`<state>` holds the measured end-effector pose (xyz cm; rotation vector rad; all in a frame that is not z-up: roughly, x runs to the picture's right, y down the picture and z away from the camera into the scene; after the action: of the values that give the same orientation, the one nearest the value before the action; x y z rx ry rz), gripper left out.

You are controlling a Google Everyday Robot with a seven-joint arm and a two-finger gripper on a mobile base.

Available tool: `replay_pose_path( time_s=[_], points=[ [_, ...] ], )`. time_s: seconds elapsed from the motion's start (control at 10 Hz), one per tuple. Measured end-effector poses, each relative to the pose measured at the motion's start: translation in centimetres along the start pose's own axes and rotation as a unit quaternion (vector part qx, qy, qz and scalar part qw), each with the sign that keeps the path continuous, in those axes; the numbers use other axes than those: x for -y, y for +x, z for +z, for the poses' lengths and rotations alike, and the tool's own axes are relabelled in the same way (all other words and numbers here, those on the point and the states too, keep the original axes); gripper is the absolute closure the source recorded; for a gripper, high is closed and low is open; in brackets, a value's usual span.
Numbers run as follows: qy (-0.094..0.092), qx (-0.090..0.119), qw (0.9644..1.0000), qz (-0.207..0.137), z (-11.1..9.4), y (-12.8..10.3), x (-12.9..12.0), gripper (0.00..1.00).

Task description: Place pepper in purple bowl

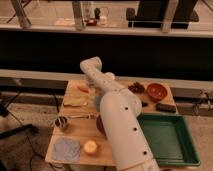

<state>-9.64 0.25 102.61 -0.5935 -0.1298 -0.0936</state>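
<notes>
The pepper [82, 89], small and orange-red, lies on the wooden table [80, 131] near its far left corner. My white arm reaches up across the table, and its wrist bends down just right of the pepper. The gripper [93, 88] is at the end of that wrist, close beside the pepper and mostly hidden by the arm. The purple bowl [99, 124] shows only as a dark maroon sliver at the arm's left edge, mid-table; the arm hides the rest.
A flat pale-yellow item [74, 102] lies in front of the pepper. A metal cup [61, 122], a blue-grey cloth [66, 148] and a round yellow-orange fruit [90, 146] sit front left. A red-orange bowl [156, 91] stands far right, with a green tray [167, 142] at right.
</notes>
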Motion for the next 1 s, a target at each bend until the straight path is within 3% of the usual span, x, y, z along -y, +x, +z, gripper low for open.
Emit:
replay_pose_path(
  time_s=[0.2, 0.5, 0.6, 0.8, 1.0],
  points=[
    [0.004, -0.001, 1.0000, -0.006, -0.4, -0.1, 0.7, 0.53],
    [-0.014, -0.001, 0.9998, -0.012, -0.3, -0.5, 0.7, 0.54],
    [-0.031, 0.001, 0.9994, -0.014, 0.2, -0.7, 0.3, 0.72],
    [-0.034, 0.016, 0.9992, -0.013, -1.1, -0.6, -0.5, 0.94],
    [-0.016, 0.033, 0.9993, -0.012, -3.4, -0.7, -0.8, 0.99]
  ],
)
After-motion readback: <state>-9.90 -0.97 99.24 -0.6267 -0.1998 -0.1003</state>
